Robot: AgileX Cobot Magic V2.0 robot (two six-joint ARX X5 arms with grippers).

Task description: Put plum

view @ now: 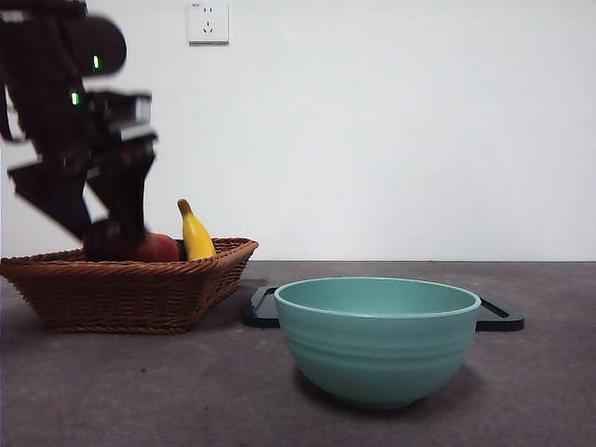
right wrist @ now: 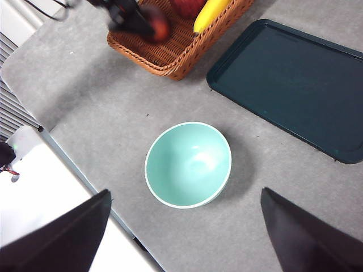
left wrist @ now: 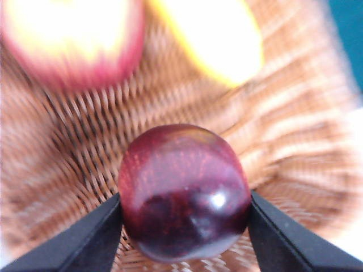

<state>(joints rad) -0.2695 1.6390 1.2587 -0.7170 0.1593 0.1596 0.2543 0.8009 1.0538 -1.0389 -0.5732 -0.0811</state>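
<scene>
While the left end effector [left wrist: 184, 226] clamps the plum [left wrist: 184, 192] above the wicker basket [view: 130, 289], it should lift straight, avoiding the banana [view: 195, 233].

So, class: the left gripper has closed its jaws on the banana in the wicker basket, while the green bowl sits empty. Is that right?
Not quite. The left gripper is shut on the plum, not the banana; the left wrist view shows this. It is over the wicker basket, and the green bowl is empty.
</scene>
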